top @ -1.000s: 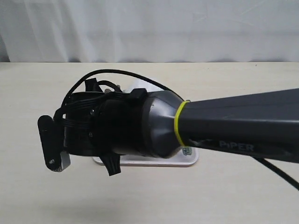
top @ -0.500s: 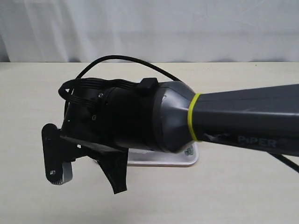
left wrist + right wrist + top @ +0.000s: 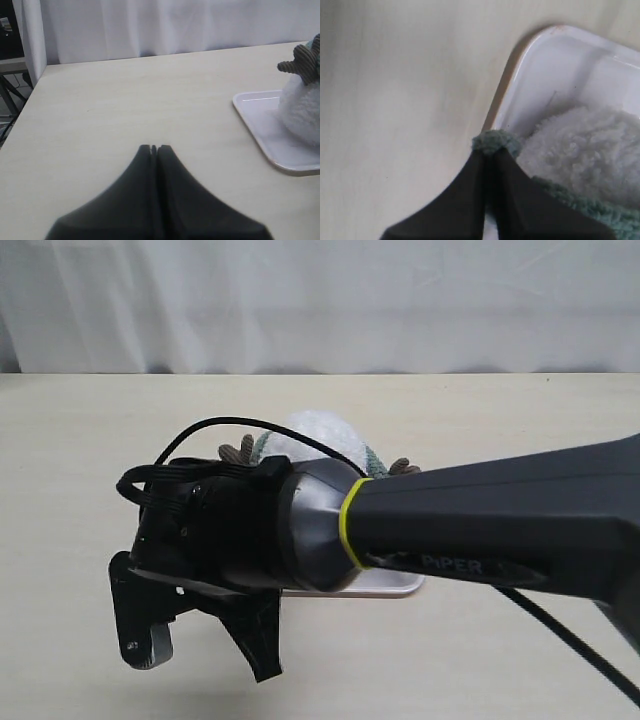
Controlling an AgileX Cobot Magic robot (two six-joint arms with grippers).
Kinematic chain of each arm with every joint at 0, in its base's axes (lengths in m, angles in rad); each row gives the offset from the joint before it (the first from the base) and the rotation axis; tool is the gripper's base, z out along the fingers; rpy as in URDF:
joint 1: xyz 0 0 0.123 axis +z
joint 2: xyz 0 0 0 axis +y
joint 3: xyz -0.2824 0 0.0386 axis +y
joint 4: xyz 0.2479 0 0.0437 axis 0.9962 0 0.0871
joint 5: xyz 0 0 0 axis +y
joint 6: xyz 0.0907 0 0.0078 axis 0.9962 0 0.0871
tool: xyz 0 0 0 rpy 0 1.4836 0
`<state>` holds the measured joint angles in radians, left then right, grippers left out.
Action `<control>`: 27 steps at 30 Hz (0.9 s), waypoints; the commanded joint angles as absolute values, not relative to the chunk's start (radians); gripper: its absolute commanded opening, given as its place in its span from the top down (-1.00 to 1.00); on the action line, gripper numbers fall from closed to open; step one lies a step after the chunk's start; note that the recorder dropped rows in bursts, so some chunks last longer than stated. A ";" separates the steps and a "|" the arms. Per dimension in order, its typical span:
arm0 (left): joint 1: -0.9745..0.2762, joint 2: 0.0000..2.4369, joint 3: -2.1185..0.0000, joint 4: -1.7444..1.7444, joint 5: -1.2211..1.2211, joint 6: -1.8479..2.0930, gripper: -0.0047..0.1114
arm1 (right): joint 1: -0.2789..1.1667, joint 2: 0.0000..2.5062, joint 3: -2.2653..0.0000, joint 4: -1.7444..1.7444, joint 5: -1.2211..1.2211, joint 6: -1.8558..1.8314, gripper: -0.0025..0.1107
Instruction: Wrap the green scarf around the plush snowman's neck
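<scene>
The right pincer [image 3: 489, 153] is pinched tight on one end of the green scarf [image 3: 495, 141], a fuzzy strip of dull grey-green fleece. A small tuft of it pokes out past the black jaw tips. From there the fleece runs back along the jaw and lies against the plush snowman [image 3: 582, 147], a fluffy white toy of stacked balls with brown twig-like arms. The held end hangs right at the rim of the shallow white rectangular plastic tray [image 3: 520, 67].

In the exterior view the right arm reaches across and hides most of the toy. Only the white fluff, both twig arms and slivers of green at either side of the neck show above it. The left pincer [image 3: 154, 148] is closed with nothing in it, over the pale wooden table [image 3: 125, 100], near the tray but apart from it.

The step in hand looks like the wrap itself: the scarf already sits at the neck and one end is being drawn round. How far round it goes cannot be told, since the arm covers the front. The next move probably calls for letting go of the end gently, since the soft toy could tip or slide.

The tray holds the snowman alone, with the scarf on it; no other object shows inside.
</scene>
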<state>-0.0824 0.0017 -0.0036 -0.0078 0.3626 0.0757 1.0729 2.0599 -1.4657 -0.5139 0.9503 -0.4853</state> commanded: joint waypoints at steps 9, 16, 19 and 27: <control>-0.081 0.000 0.000 -0.009 0.353 0.074 0.92 | 1.118 1.992 -1.471 -0.490 1.048 -0.335 -0.10; -0.081 0.000 0.000 -0.009 0.353 0.074 0.92 | 1.209 1.816 -1.471 -0.461 1.048 -0.173 -0.10; -0.081 0.000 0.000 -0.009 0.353 0.074 0.92 | 1.204 1.768 -1.471 -0.600 1.050 0.235 -0.10; -0.081 0.000 0.000 -0.009 0.353 0.074 0.92 | 1.088 1.739 -1.471 -0.635 0.936 0.535 0.29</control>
